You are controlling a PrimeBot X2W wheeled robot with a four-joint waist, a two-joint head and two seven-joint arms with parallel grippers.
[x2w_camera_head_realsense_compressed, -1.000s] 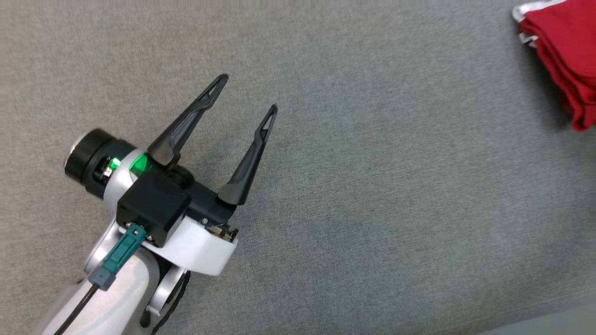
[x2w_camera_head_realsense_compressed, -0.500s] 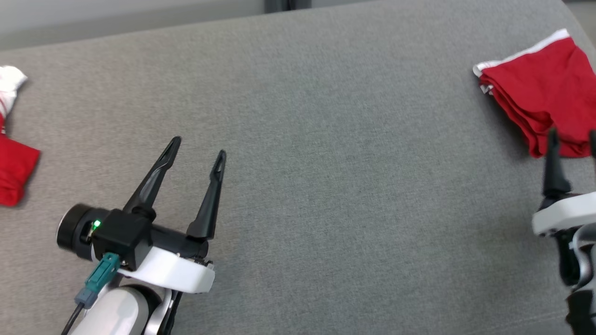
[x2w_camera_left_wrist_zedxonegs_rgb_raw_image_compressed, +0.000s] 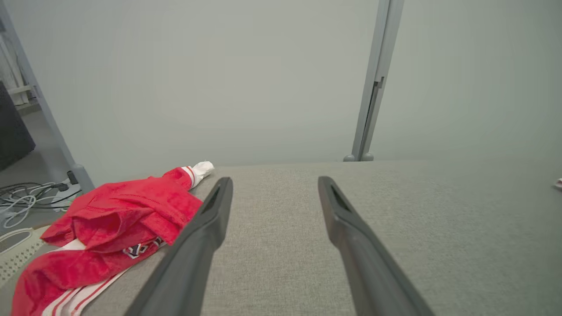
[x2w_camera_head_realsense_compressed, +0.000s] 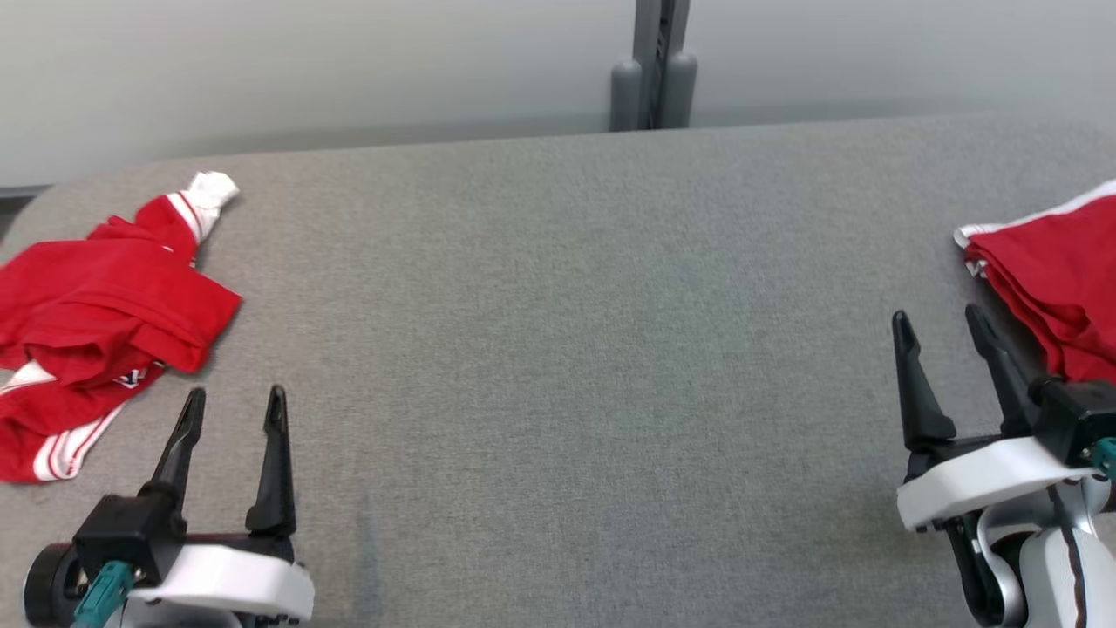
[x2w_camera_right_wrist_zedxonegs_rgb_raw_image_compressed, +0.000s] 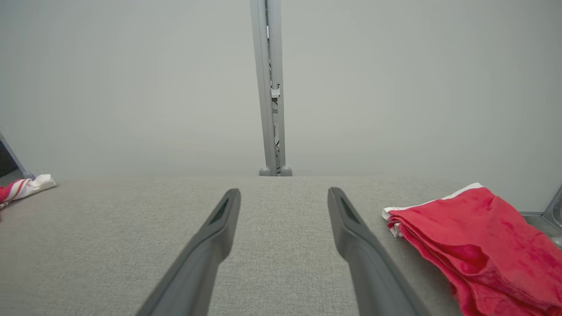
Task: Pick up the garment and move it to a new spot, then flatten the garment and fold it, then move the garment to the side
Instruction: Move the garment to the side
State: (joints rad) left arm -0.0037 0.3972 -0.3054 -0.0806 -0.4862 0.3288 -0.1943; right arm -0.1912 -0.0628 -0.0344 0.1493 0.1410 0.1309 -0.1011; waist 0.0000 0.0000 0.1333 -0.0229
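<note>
**Desk:** Far left, what is the red heap?

**Photographer:** A crumpled garment [x2w_camera_head_realsense_compressed: 105, 323], red with white stripes, with a white cuff poking out at the back. It is bunched at the left end of the grey surface [x2w_camera_head_realsense_compressed: 567, 349], and part of a printed mark shows between its folds. It lies loose and unflattened, so it looks like the piece waiting to be picked up.

**Desk:** And next to it?

**Photographer:** The left hand [x2w_camera_head_realsense_compressed: 236, 394] hovers just right of the heap and nearer the robot. Its fingers are spread wide with nothing between them, and it is clear of the cloth. It seems to be moving within easy reach for a first grab.

**Desk:** The middle?

**Photographer:** Bare grey fabric, with a grey post [x2w_camera_head_realsense_compressed: 654, 78] behind the far edge. That open stretch is probably where the spreading and folding will happen.

**Desk:** And the right side?

**Photographer:** The right hand [x2w_camera_head_realsense_compressed: 935, 316] is also wide and empty. It sits just beside a folded garment [x2w_camera_head_realsense_compressed: 1055, 270], red with white trim, stacked in neat layers at the right end. That one looks finished and set aside.
</note>
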